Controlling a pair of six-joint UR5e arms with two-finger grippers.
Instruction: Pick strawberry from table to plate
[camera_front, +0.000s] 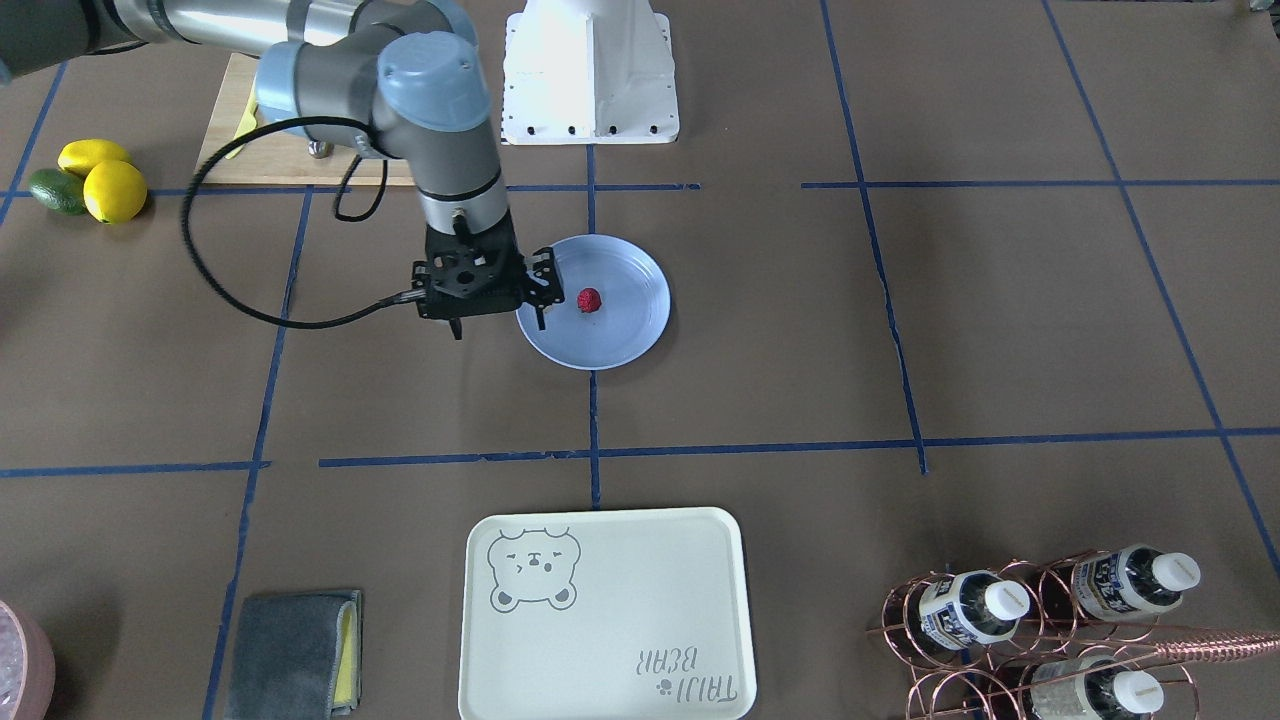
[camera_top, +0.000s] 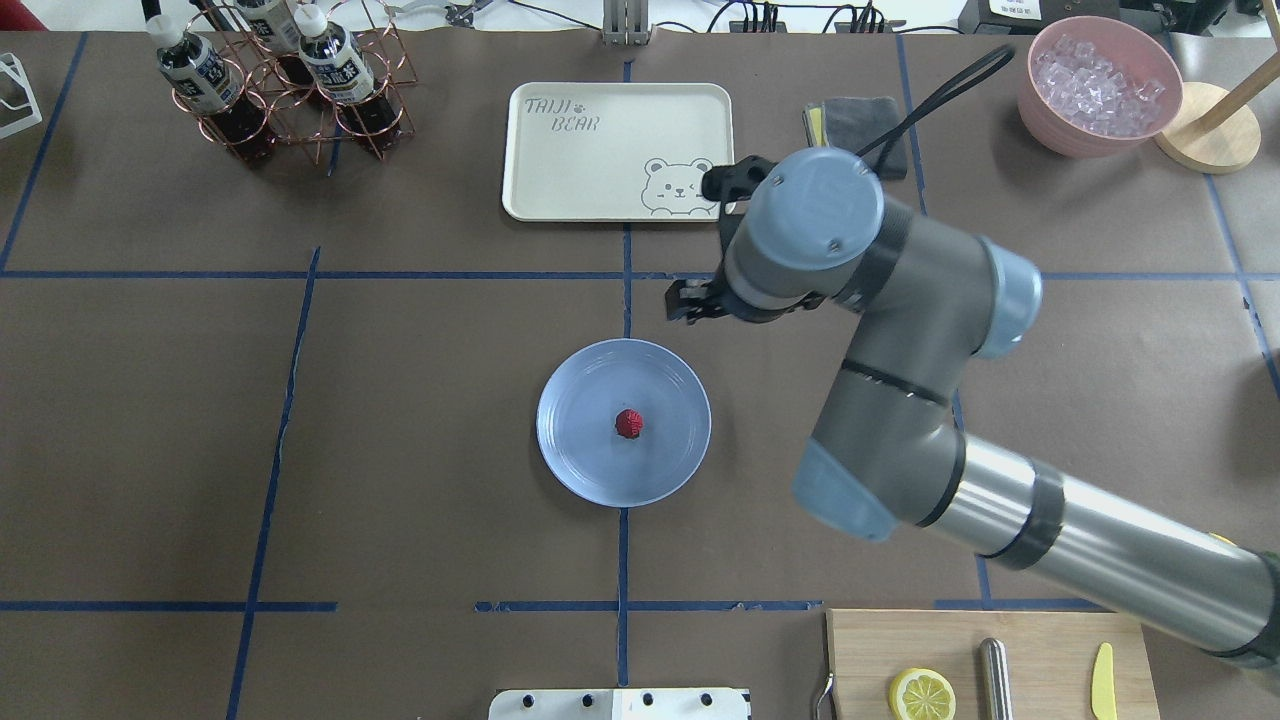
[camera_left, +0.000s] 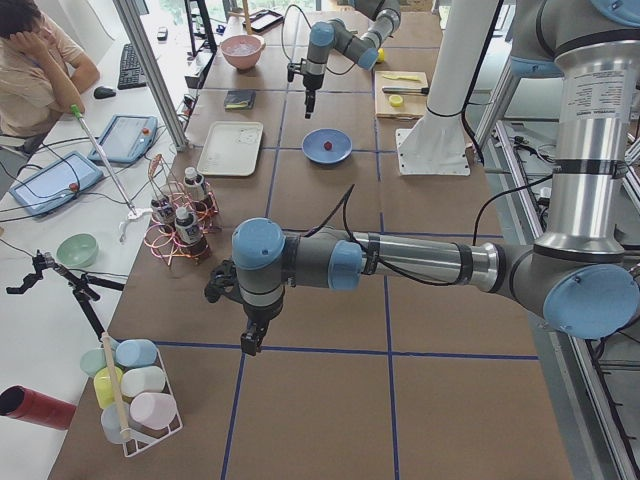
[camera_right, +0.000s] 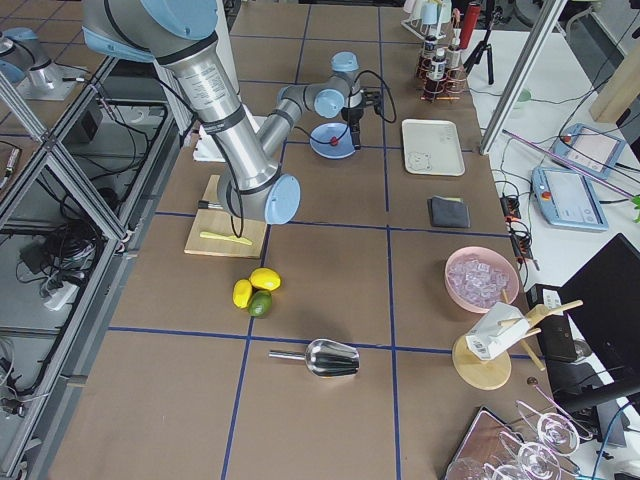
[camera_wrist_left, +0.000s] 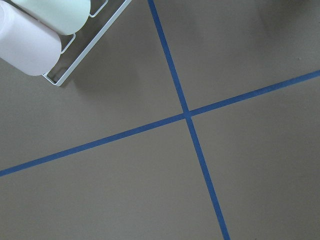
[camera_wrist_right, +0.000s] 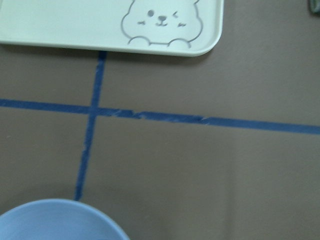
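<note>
The small dark red strawberry (camera_front: 589, 300) lies near the middle of the light blue plate (camera_front: 640, 335), which rests on the brown paper table (camera_front: 800, 330). In the overhead view the strawberry (camera_top: 629, 423) sits free on the plate (camera_top: 590, 470), with nothing touching it. My right gripper (camera_front: 498, 322) hangs above the plate's rim, on the side toward the bear tray. It points down with its fingers spread and nothing between them. The right wrist view shows the plate's edge (camera_wrist_right: 55, 220) and part of the bear tray. My left gripper (camera_left: 250, 340) shows only in the exterior left view, and I cannot tell whether it is open or closed.
A cream bear-print tray (camera_front: 600, 610) lies beyond the plate, with a grey cloth (camera_front: 295, 650) and a copper bottle rack (camera_front: 1040, 630) to its sides. Two lemons and an avocado (camera_front: 100, 180) sit near a wooden board (camera_top: 1000, 660). A pink ice bowl (camera_top: 1100, 85) stands far right.
</note>
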